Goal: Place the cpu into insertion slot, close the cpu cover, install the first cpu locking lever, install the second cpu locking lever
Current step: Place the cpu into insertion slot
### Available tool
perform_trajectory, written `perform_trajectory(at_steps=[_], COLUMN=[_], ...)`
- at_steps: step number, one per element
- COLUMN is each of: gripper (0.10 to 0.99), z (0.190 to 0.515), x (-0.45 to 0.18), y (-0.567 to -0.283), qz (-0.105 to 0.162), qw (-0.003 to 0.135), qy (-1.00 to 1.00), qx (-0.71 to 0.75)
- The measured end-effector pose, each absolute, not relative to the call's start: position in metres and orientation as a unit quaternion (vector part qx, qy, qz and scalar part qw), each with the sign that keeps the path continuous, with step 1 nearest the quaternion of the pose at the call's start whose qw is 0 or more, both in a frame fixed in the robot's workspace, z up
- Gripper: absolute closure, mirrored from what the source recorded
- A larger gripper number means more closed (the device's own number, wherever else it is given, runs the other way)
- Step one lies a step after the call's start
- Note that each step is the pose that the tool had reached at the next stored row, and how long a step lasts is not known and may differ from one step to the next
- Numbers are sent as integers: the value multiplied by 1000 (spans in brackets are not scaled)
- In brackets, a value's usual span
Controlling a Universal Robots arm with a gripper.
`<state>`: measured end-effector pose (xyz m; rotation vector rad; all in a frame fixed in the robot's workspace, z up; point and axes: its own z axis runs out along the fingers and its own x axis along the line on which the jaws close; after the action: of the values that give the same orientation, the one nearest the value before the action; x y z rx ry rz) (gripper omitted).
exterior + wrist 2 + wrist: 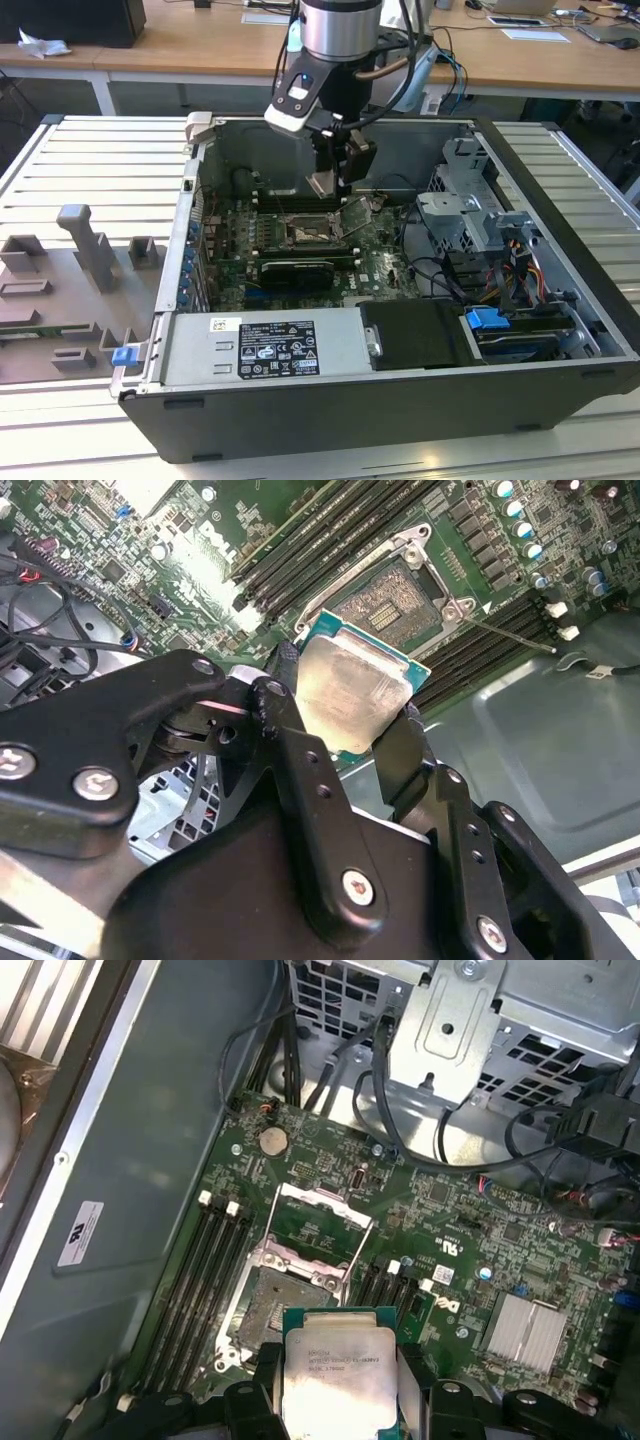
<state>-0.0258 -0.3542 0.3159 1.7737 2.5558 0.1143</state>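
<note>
My gripper (328,185) hangs inside the open computer case, shut on the cpu (321,184) by two opposite edges. In both wrist views the cpu (350,695) (335,1380) shows its pale metal face on a green-edged base, held between the black fingers (276,695). It hovers a little above the green board, slightly off to one side of the insertion slot (268,1305) (393,598) (303,233). The slot's dark centre lies bare. The cpu cover (322,1222) stands swung open beside the slot. A thin locking lever (510,635) sticks out beside the socket.
Memory slots (205,1260) flank the socket on both sides. A finned heatsink lies in front of it, a power supply (265,345) nearer still. A drive cage (470,210) with cables sits at the exterior view's right. Grey fixtures (70,280) stand outside the case.
</note>
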Motion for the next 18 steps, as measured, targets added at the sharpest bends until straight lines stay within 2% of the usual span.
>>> perform_trajectory(at_steps=[18], gripper=[545], z=[312], x=[-26], y=[-354], qz=[36], qw=[15], qy=[803], qx=[594])
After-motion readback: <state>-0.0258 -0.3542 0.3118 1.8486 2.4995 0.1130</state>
